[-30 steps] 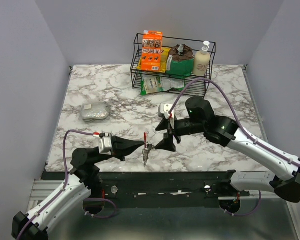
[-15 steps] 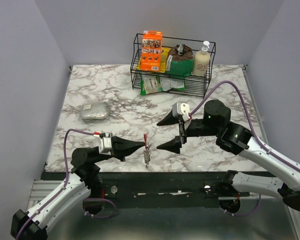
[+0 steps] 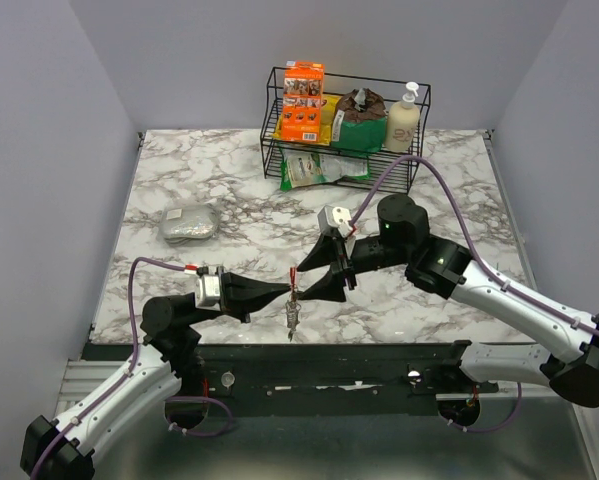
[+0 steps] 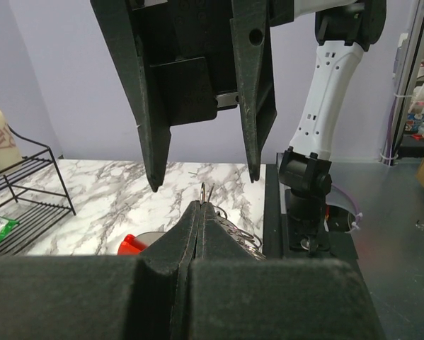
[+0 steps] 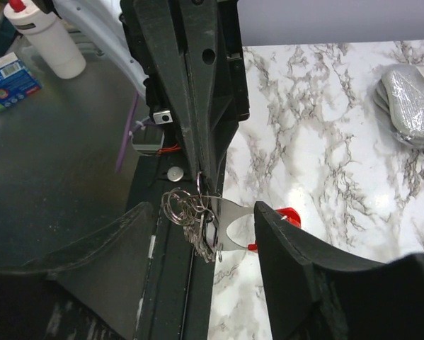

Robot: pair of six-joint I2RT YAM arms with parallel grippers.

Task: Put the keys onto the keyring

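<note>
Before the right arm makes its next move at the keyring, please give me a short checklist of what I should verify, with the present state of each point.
1. The left gripper is shut on the keyring: ok, its tips pinch the thin wire.
2. The keys hang in one bunch under that ring: ok.
3. The right gripper is open: ok, one finger stands on each side of the left tips.
4. The right fingers are apart from the bunch: cannot tell, as a flat silver plate lies close to one finger.
5. The ring's split is opened for threading: cannot tell, too small.
</note>
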